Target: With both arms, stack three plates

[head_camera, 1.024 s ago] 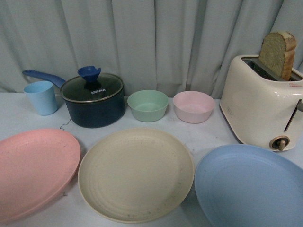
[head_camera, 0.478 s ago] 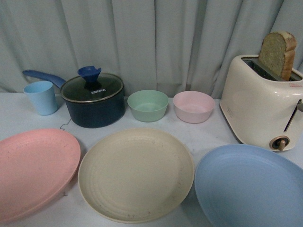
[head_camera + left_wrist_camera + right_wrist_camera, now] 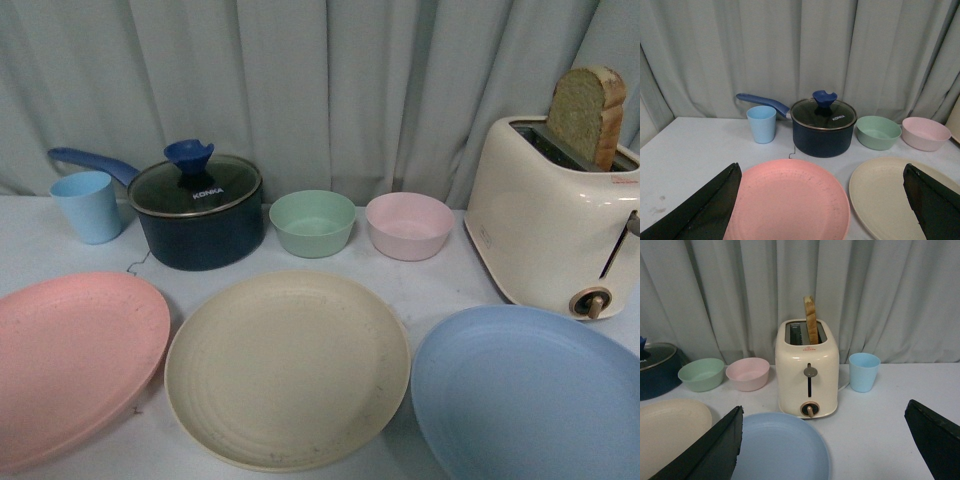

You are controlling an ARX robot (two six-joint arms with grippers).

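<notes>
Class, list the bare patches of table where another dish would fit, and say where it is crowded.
Bare table lies outward of the light blue cup and pink plate. More lies past the toaster, around the second cup, beside the blue plate. Crowded: pot, green bowl, pink bowl in a row, cream plate close in front.

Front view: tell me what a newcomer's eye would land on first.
Three big plates lie side by side across the front of the table, none stacked: the pink plate on the left, the cream plate in the middle, the light blue plate on the right. Behind the blue one, a cream toaster holds a slice of bread standing up from its slot.
</notes>
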